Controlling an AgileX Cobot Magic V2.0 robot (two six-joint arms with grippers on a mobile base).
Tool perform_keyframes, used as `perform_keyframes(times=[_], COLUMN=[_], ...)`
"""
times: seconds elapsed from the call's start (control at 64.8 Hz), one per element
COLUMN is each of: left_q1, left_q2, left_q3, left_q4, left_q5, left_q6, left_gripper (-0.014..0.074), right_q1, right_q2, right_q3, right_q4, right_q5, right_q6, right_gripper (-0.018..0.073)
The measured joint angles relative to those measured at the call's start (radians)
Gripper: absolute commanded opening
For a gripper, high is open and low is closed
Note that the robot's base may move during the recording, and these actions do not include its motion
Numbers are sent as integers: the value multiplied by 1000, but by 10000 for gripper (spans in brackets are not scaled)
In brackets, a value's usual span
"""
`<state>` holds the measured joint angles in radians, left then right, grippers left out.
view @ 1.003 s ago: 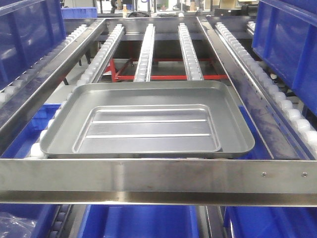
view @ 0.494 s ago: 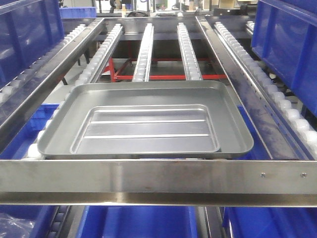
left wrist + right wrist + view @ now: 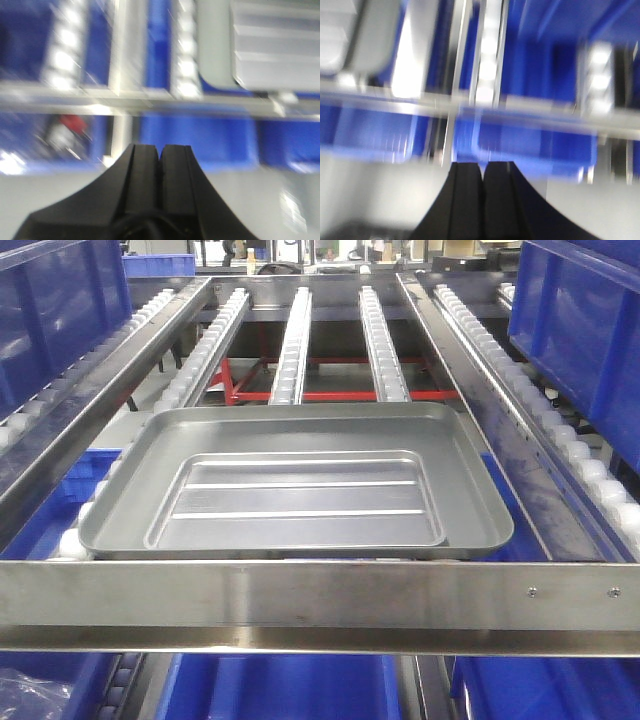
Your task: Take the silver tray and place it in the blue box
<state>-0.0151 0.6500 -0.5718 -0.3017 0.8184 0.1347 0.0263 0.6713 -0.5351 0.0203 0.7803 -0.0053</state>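
The silver tray (image 3: 295, 485) lies flat, hollow side up, at the near end of the roller rack (image 3: 385, 350). Its front rim sits just behind the steel crossbar (image 3: 320, 605) that closes the rack's near edge; whether rim and bar touch I cannot tell. It rests across the white roller rails, filling most of the rack's width, and its left corner reaches the left-hand rail. The two long ridges in its sunken centre run side to side.

Under the crossbar, below the rack's near edge, an open blue box (image 3: 280, 685) shows. More blue bins (image 3: 580, 330) stand along the rack's right and left sides. A red frame (image 3: 330, 395) is visible between the rails beyond the tray's far rim.

Both wrist views are smeared with blur. The left gripper (image 3: 160, 150) has its black fingers pressed together, only a thin seam between them, with nothing held. It is apart from the tray, whose corner shows at the upper right of that view. The right gripper (image 3: 482, 167) is likewise closed tight on nothing, the tray's corner off at the upper left.
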Motion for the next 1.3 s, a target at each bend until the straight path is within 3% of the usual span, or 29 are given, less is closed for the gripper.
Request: perform_keyframes(times=[0.247,0.355,0.448,0.602,0.695,0.772,0.88,0.973,1.142,1.297], left_q1=[0,-18,-88,-308,-423,-490,-537,-543,-545,-545], left_q2=[259,313,327,349,421,526,669,795,975,1085], left_q3=[-6,-10,-37,-116,-166,-225,-305,-380,-507,-595], left_q4=[-163,-239,-283,-305,-202,-17,178,236,265,294], left_q5=[-54,-78,-74,-122,-172,-176,-178,-185,-195,-199], left_q6=[9,55,78,66,-86,-292,-498,-562,-585,-633], left_gripper=[-96,-96,-96,-94,-94,-94,-94,-94,-94,-94], right_q1=[0,2,41,190,269,309,335,337,359,392], right_q2=[118,166,217,302,388,485,630,746,919,1046], right_q3=[-2,-12,-52,-141,-180,-216,-285,-363,-542,-680], right_q4=[146,210,231,227,168,107,72,65,46,-57], right_q5=[-18,-19,5,-4,-60,-88,-129,-144,-128,-94], right_q6=[0,0,5,92,208,297,346,356,386,503], right_gripper=[50,52,58,58,58,58,58,58,58,58])
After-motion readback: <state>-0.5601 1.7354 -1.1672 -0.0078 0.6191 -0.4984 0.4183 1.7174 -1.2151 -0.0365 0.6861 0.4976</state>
